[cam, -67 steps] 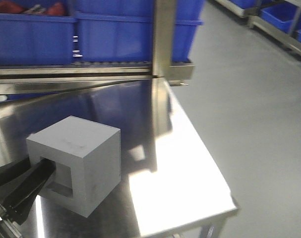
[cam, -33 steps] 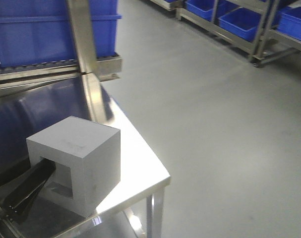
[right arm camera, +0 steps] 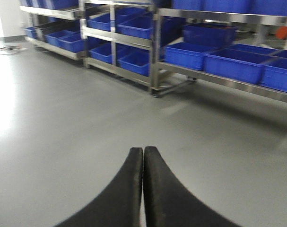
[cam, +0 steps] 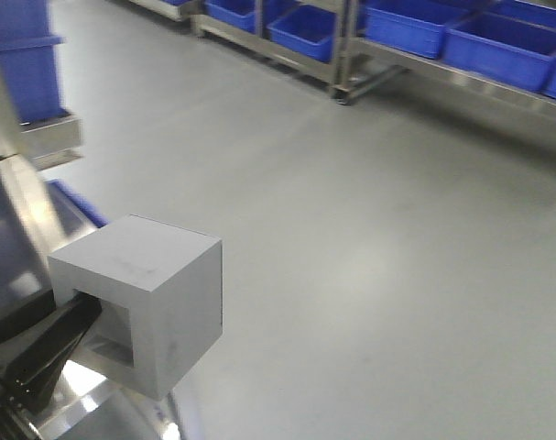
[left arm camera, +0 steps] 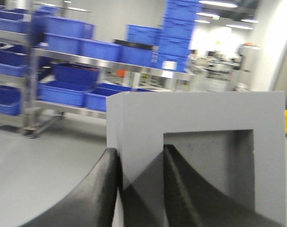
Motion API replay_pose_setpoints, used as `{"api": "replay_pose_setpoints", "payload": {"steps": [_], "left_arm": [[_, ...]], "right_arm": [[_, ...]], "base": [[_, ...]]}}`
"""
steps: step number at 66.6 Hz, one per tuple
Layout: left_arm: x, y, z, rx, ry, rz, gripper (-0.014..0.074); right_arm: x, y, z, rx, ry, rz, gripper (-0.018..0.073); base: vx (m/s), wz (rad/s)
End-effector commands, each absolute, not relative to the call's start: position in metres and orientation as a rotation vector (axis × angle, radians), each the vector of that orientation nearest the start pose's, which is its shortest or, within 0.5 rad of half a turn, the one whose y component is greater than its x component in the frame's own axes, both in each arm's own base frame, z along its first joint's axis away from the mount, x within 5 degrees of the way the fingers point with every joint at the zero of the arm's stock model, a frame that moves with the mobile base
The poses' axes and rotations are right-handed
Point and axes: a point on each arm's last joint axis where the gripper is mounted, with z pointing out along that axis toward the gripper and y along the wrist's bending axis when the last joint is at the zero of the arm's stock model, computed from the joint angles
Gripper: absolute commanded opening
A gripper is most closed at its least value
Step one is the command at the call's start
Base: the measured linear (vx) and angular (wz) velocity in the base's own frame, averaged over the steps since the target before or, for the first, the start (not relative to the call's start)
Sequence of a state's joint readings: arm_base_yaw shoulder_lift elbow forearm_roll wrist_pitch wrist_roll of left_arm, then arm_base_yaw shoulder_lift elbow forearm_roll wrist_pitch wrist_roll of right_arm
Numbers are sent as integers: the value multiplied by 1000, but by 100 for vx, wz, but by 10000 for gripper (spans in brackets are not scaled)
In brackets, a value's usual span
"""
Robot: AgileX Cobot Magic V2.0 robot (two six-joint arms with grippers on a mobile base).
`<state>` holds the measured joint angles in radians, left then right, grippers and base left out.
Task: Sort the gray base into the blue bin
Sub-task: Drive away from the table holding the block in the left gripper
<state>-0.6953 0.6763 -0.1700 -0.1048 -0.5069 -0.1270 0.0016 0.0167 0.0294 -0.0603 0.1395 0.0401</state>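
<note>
The left wrist and front views show the left end effector [left arm camera: 139, 158] pinching the gray base's [left arm camera: 200, 113] wall. The front view shows the base held at the table's [cam: 16, 229] edge. The right end effector [right arm camera: 143, 152] is closed on nothing, facing racked blue bins [right arm camera: 200, 54].

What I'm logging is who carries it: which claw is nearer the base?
Left. The left claw clamps a wall of the base, one finger inside the recess, one outside. The right claw is shut and empty over the floor, apart from the base.
</note>
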Motion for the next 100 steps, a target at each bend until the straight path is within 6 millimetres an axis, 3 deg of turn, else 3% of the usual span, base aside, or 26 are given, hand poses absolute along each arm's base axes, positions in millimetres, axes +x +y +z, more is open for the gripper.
{"api": "replay_pose_setpoints", "payload": {"steps": [1,100], "left_arm": [[105,-81,275,275,1353,-734,-6],[105,-81,275,275,1353,-734,-6]], "right_arm": [[60,0,190,-26,1617,-27,-9],[60,0,190,-26,1617,-27,-9]], "base": [[-3,-68],[6,-56]]}}
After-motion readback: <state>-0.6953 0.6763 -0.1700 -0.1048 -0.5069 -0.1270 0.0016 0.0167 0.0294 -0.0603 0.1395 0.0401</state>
